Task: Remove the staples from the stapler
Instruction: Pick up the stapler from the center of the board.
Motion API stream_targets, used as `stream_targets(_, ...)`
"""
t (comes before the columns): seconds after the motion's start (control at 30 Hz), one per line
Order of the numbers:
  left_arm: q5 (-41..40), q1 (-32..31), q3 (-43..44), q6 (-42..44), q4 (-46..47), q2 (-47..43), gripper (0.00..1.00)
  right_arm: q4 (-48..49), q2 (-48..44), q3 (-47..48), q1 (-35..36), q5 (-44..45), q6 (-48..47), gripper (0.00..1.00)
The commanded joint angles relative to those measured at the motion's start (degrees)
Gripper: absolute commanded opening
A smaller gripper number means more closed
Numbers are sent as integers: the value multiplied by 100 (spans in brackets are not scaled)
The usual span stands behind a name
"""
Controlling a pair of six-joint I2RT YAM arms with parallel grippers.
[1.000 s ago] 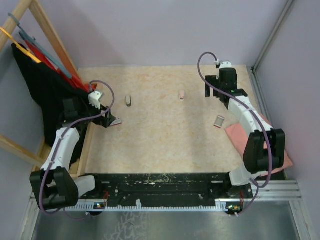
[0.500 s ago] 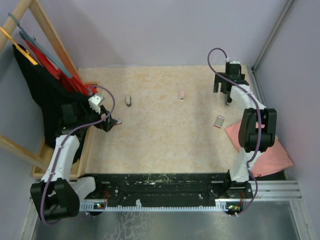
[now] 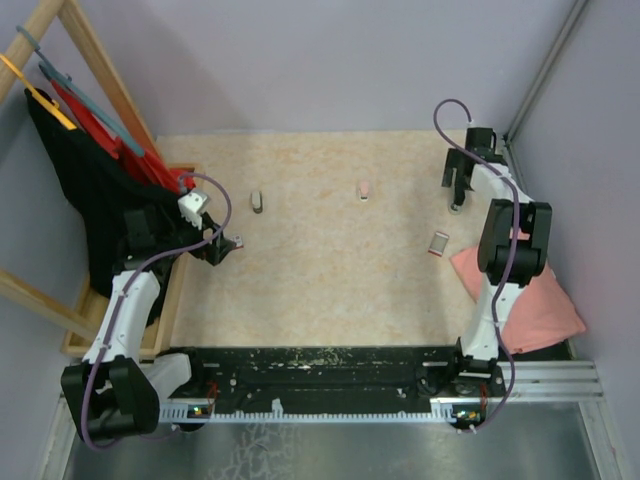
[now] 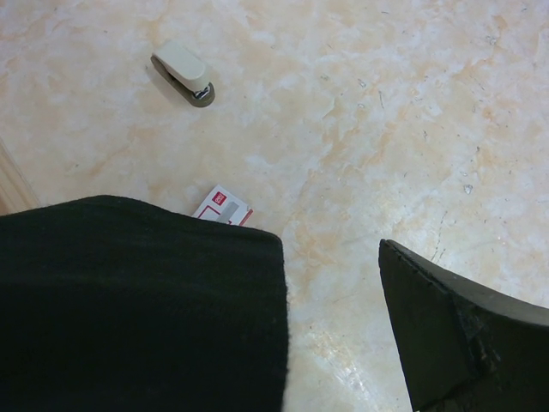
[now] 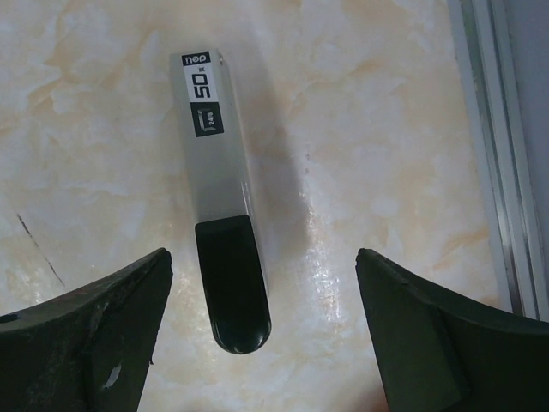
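Note:
A silver and black stapler [image 5: 219, 197] marked "50" lies flat on the table, its black end towards the camera. My right gripper [image 5: 262, 266] is open just above it, one finger on each side and neither touching it. In the top view the right gripper [image 3: 458, 188] is at the far right corner. A beige mini stapler [image 4: 183, 73] lies ahead of my open left gripper [image 4: 330, 245], which holds nothing. In the top view the left gripper [image 3: 226, 244] is at the table's left side. The staples are out of view.
A red-and-white box [image 4: 223, 206] pokes out from under my left finger. A second box [image 3: 438, 243], a pink mini stapler [image 3: 365, 190] and the beige mini stapler [image 3: 257, 201] lie on the table. A pink cloth [image 3: 535, 300] lies at the right. A metal rail [image 5: 493, 129] runs close beside the stapler.
The right arm has swung out to the far right corner, and its jaws have narrowed a little. The left gripper has shifted slightly.

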Motion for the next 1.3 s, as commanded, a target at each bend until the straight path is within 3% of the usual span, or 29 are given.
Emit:
stream_targets(0.0, 169, -39, -46, 71, 124, -52, 100, -68, 192, 397, -17, -155, 9, 88)
stream_targets(0.73, 189, -35, -75, 95, 124, -50, 100, 14, 546, 357, -17, -219, -203, 65)
stream_targets(1.27, 211, -40, -84, 112, 133, -20, 100, 146, 415, 217, -19, -452, -339, 25)
